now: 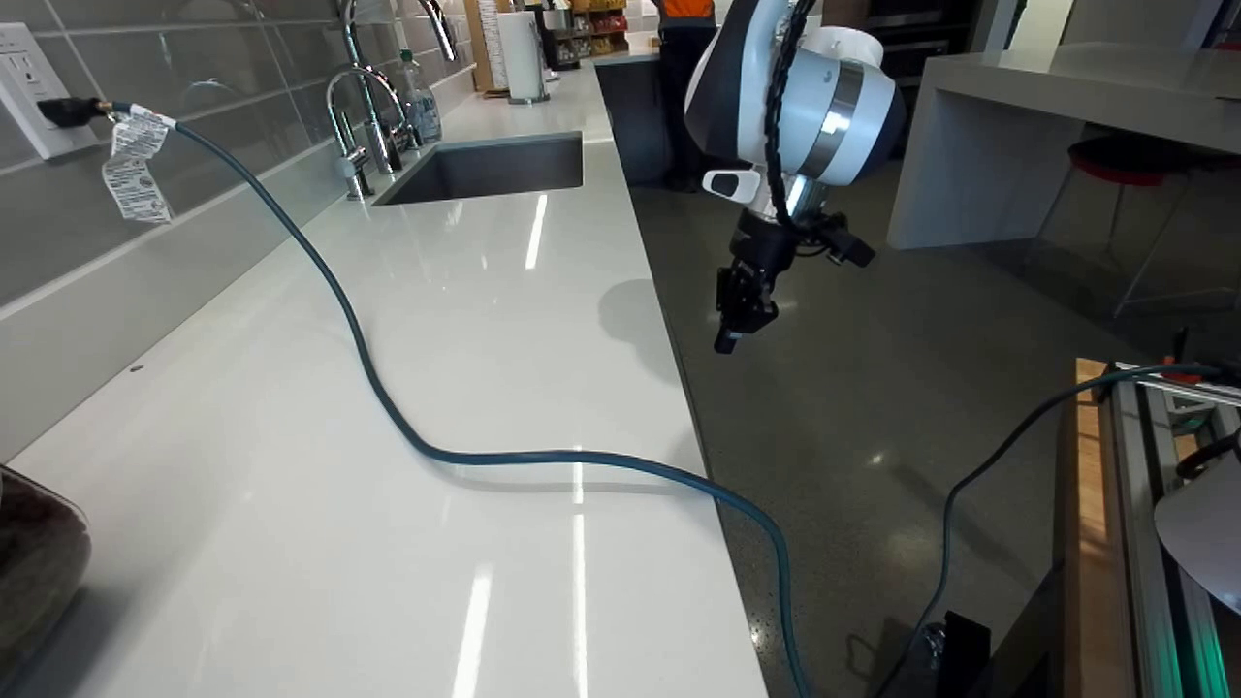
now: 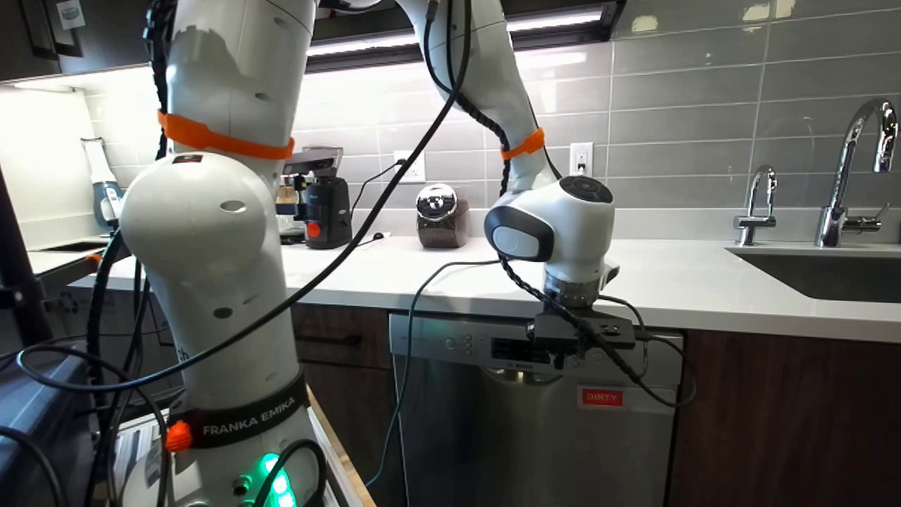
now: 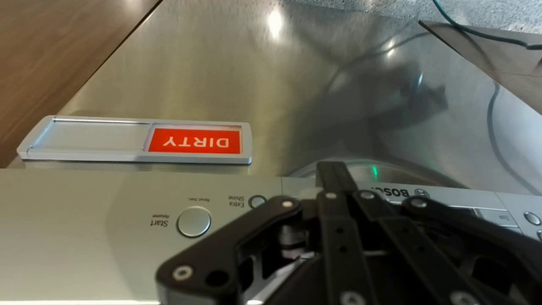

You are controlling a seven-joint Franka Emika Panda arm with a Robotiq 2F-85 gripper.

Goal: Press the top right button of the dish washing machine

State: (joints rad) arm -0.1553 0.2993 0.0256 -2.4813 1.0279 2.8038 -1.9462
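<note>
The dishwasher [image 2: 521, 436] is steel, with its control panel under the counter edge. In the wrist view, where lettering stands upside down, the panel [image 3: 76, 241] carries a large round Start button [image 3: 194, 221] and a smaller Extra Shine button [image 3: 257, 201], left of my fingers. My gripper [image 3: 336, 176] is shut, fingertips together with nothing between them, over the panel edge near the BOSCH lettering. In exterior views the gripper [image 1: 725, 344] points down beside the counter, and the gripper body [image 2: 581, 331] covers part of the panel. Whether the fingertips touch the dishwasher cannot be told.
A DIRTY sign [image 3: 135, 140] sits on the dishwasher door, also in an exterior view [image 2: 602, 398]. The white counter [image 1: 388, 562] overhangs the panel. A blue-green cable [image 1: 359, 339] crosses it and hangs over its edge. A sink [image 1: 494, 170] and a jar [image 2: 441, 215] are along the counter.
</note>
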